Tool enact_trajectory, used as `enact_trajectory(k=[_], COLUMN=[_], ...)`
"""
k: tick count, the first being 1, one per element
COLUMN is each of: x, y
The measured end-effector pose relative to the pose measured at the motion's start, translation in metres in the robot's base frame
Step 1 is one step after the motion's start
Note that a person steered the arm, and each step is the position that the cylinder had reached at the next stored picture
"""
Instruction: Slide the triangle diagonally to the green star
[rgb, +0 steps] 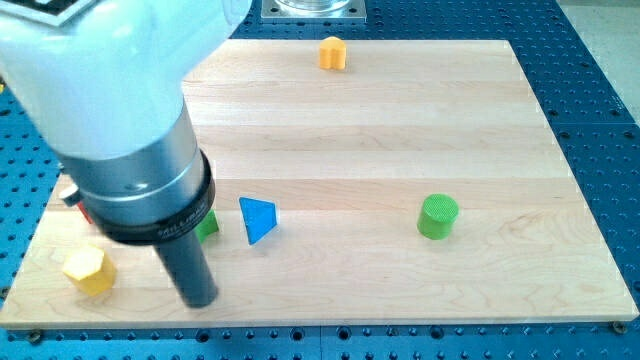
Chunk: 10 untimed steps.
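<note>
While the big white and grey arm body fills the view's top left, my tip (199, 300) sits low on the pale wooden board (400, 120), near its bottom edge and toward the bottom-left corner. There is no pincer here to be open or closed: the arm ends in a plain dark rod, and it grips nothing.

Just up and to the view's right of the rod, a small green plastic block (208, 224) peeks out from behind the arm's metal collar; most of it is hidden, so its shape cannot be told. Right beside that green piece, a touch further to the view's right, stands the blue plastic triangle (258, 220), up and to the right of my tip and apart from it, in the lower-left part of the board.

On the view's left of my tip, close to the bottom-left corner, lies a yellow plastic hexagon-shaped block (88, 270). Above it, at the left edge, a sliver of a red block (83, 212) shows from behind the arm, shape unclear.

Well apart, over toward the right edge, sits a green ribbed plastic cylinder (438, 216). Far off at the top edge, near the middle, rests a small orange plastic block (332, 53).
</note>
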<state>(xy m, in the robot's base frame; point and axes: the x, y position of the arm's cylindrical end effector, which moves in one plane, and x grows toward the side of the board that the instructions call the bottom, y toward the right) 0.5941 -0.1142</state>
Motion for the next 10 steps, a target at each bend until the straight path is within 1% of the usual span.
enact_trajectory(k=[1,2,3,4,5,6,7,8,9,10], x=[-0.069,-0.110,-0.142,-0.084,-0.117,-0.182,-0.167,-0.172,-0.211,-0.219], y=[0.048,0.130,0.117,0.097,0.073,0.131,0.120,0.057,0.114,0.167])
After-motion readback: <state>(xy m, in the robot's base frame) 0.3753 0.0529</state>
